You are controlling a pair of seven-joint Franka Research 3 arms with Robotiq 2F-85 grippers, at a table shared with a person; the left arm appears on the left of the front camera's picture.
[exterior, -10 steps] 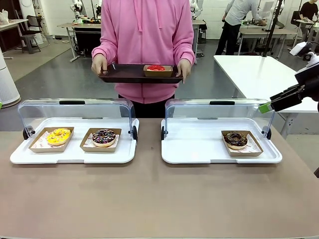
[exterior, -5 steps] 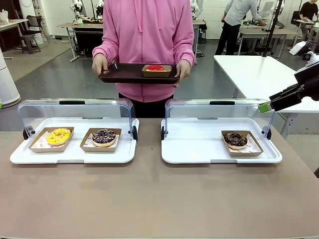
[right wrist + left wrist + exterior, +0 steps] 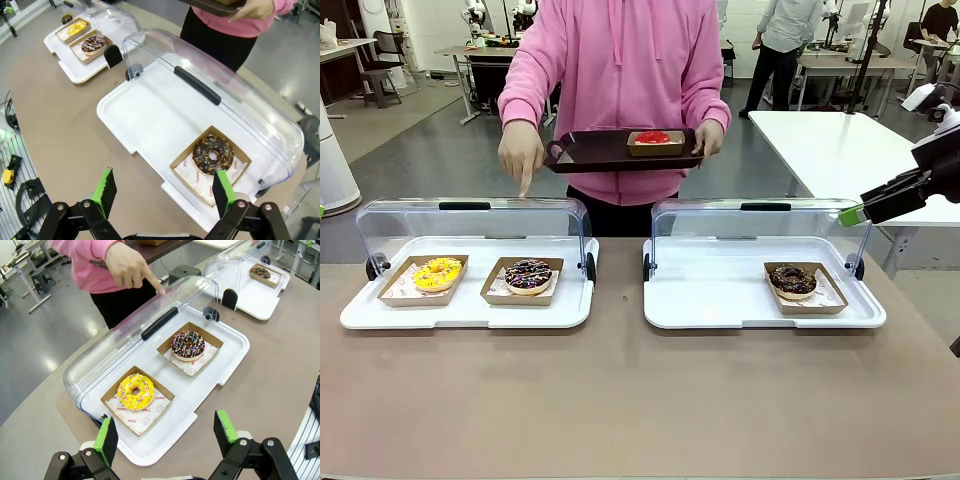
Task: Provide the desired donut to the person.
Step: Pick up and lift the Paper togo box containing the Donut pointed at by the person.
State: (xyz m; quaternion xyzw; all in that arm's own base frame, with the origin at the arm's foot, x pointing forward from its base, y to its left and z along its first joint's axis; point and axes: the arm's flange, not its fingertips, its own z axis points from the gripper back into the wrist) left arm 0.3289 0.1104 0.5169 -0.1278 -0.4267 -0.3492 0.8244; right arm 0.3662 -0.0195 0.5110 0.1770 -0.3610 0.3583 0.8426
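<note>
Front view: the person (image 3: 620, 70) points a finger (image 3: 524, 185) at the rolled-back lid of the left case (image 3: 360, 318), above the sprinkled donut (image 3: 528, 274), with the yellow donut (image 3: 438, 272) beside it. From the left wrist, the left gripper (image 3: 166, 429) hovers at that case's near edge, jaws spread and empty; it could misread the point and take the yellow one, or knock the lid or the hand. From the right wrist, the right gripper (image 3: 164, 186), also spread and empty, hangs over the other case (image 3: 115, 112), right of the left case; its chocolate donut (image 3: 213, 155) could be grabbed by mistake.
</note>
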